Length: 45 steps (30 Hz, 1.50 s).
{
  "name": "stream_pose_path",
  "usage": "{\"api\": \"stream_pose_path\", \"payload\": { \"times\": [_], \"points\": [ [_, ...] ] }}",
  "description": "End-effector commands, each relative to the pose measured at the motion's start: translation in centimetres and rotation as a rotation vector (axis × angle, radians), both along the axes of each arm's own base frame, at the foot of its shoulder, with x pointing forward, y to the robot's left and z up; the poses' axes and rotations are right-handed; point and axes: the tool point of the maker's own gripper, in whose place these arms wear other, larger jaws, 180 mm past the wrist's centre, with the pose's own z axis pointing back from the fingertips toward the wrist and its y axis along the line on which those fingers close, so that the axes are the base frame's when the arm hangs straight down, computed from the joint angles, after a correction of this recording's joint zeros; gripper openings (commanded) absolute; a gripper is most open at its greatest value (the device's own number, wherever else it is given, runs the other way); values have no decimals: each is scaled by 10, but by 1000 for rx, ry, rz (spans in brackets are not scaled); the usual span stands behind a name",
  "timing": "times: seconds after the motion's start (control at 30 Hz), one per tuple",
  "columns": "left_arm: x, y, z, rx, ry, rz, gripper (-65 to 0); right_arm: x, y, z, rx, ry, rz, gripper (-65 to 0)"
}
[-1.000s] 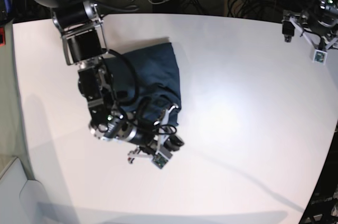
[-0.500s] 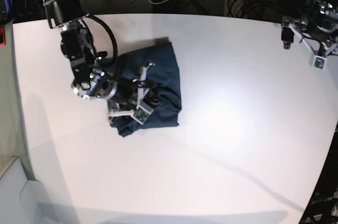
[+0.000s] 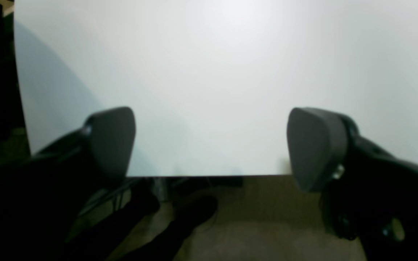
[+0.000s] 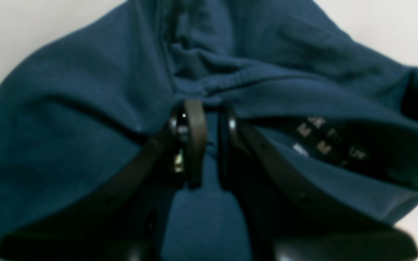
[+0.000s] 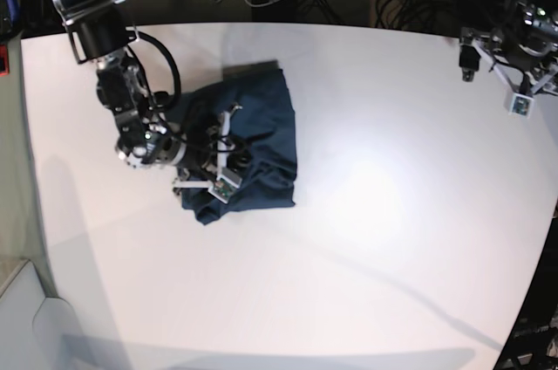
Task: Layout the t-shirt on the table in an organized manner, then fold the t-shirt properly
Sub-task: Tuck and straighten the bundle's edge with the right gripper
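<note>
T-shirt lies bunched on the bench, right fingers nearly shut over it, left fingers apart and idle: pulling one-handed could drag layers askew.

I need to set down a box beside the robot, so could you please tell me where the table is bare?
The table is bare from the t-shirt's right edge across to the left tool at the far corner, and along the whole near side. It is crowded only at the left, where the right tool is over the bunched shirt.
</note>
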Motion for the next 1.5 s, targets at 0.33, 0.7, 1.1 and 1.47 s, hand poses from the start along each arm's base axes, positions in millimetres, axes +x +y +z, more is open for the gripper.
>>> {"api": "stream_pose_path", "payload": {
  "times": [0.33,0.7,1.1,1.47],
  "points": [
    [0,2,8,14,-22,-3,0,83,12,57,221,-181,-131,-573],
    [6,-5,7,3,-30,-25,0,90,-54,112,304,-369,-386,-570],
    [37,-46,9,-67,-88,-94,0,-4,-53,81,208,-269,-358,-573],
    [27,-44,1,-70,-57,-89,0,-32,-74,6,156,-72,-416,-573]
  ]
}}
